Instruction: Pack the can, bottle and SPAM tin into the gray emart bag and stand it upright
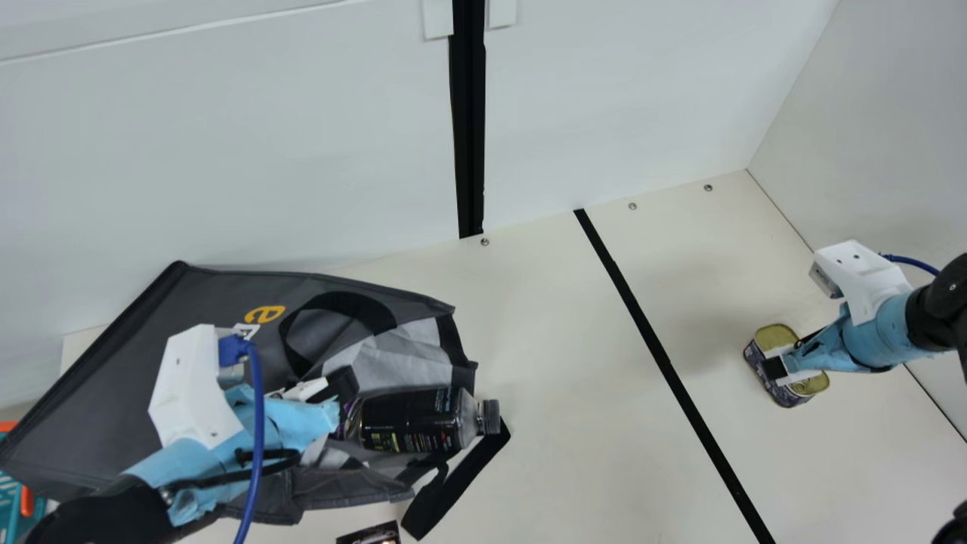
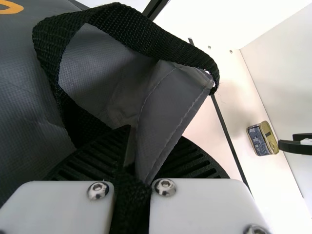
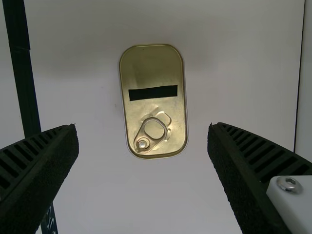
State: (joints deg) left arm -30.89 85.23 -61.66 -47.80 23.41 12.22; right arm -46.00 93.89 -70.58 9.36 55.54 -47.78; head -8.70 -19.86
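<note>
In the main view my left gripper [image 1: 340, 388] is at the open mouth of the gray bag [image 1: 219, 302], which lies flat on the left. The left wrist view has this gripper [image 2: 132, 146] closed on the bag's edge [image 2: 168, 112] and black strap. A dark bottle [image 1: 412, 420] lies on its side at the mouth, its cap pointing out over the table. On the right, my right gripper [image 1: 776, 368] is over the SPAM tin [image 1: 807, 387]. In the right wrist view the gripper [image 3: 142, 127] stands open, fingers either side of the tin's gold lid [image 3: 153, 68].
A teal and orange basket [image 1: 13, 499] stands at the left edge. A dark printed object [image 1: 370, 535] lies at the bottom edge, partly cut off. A black tape line [image 1: 665, 359] crosses the table [image 1: 544, 363] between the bag and the tin. White walls [image 1: 227, 151] rise behind.
</note>
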